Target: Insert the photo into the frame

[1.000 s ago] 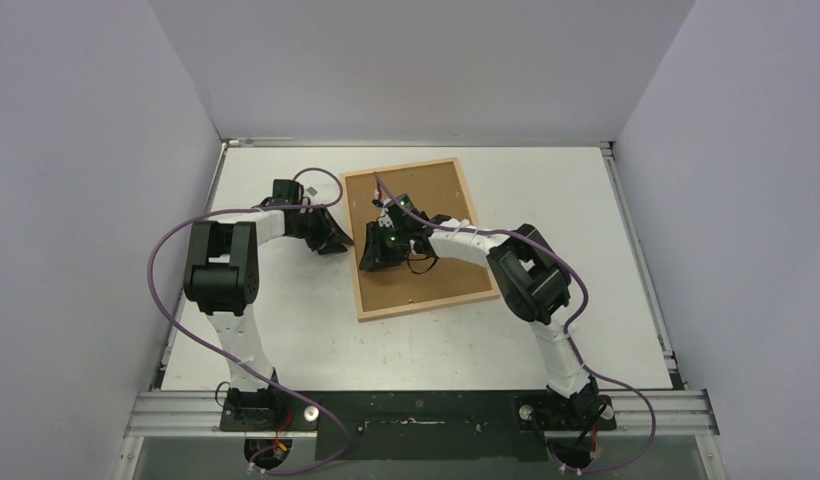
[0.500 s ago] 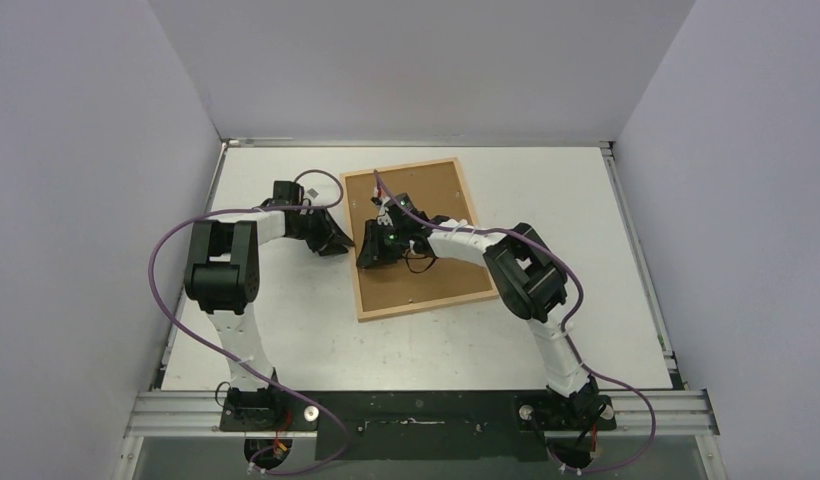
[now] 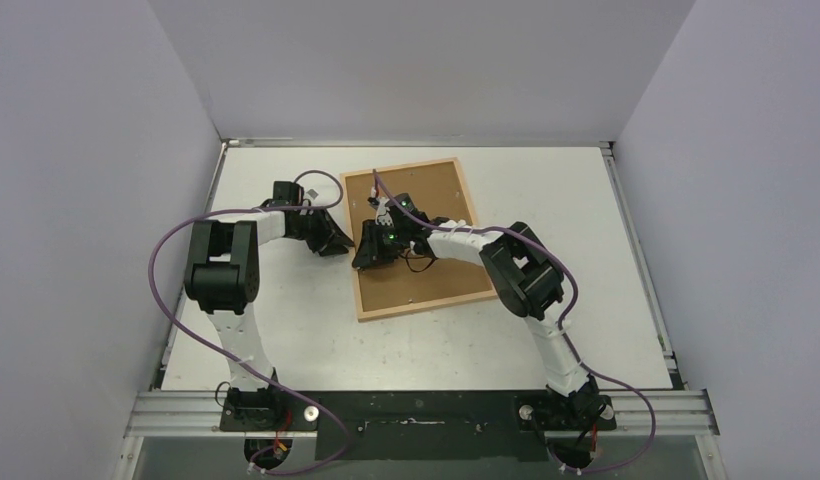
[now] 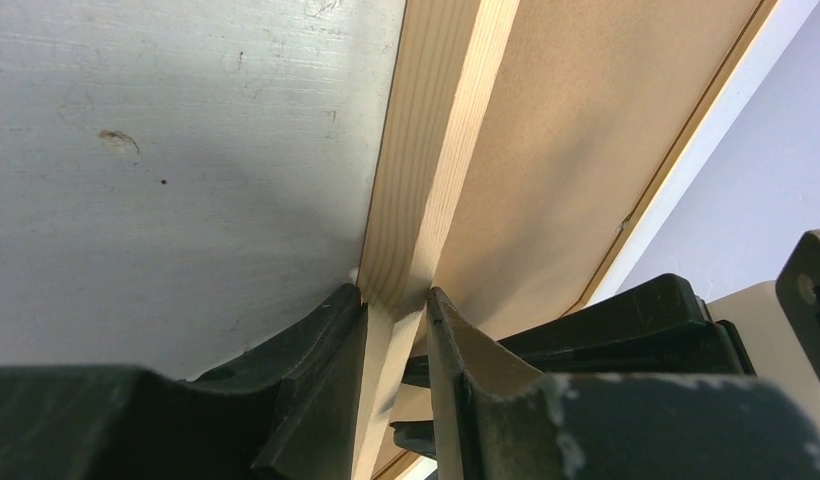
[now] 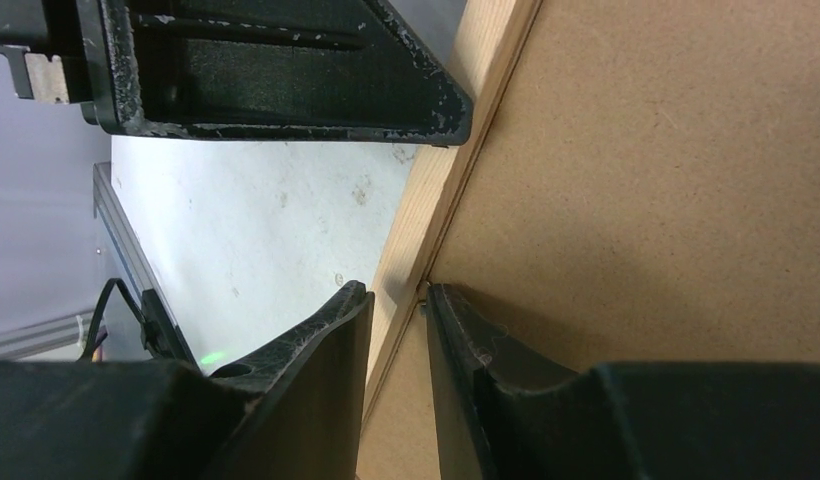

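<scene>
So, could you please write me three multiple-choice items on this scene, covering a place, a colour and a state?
1. Where on the frame are the left claw and right claw? A) left rail B) far rail C) right rail
2. What colour is the panel inside it? A) white B) brown C) blue
3. What is the left claw doing? A) hanging open B) clamping the rail C) holding a cup
Answers: 1 A, the top view shows both there; 2 B, plainly brown; 3 B, fingers press both rail sides.
</scene>
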You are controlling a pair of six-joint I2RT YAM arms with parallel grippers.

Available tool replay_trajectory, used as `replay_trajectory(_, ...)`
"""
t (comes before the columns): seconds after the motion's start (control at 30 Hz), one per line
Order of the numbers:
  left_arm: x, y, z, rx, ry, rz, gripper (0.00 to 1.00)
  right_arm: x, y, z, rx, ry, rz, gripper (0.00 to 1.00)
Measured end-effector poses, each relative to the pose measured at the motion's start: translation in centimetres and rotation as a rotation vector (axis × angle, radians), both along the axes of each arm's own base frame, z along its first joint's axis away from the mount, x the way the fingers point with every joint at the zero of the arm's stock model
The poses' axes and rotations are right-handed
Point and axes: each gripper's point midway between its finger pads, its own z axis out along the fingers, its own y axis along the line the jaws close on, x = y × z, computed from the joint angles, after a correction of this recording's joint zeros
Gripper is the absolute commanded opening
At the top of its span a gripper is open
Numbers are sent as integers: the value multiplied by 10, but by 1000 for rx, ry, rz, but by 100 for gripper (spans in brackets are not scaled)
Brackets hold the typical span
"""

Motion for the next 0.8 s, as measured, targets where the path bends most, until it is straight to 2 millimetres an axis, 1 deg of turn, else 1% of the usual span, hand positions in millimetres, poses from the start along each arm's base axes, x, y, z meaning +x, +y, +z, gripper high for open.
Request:
replay_trajectory(0.5,-1,0,0,-6,8,4,26,-6,0,1,13,-79,121,29)
replay_trajectory(0.8,-2,1,-1,-6,13,8,26,-9,4,0,23,-84,173,29)
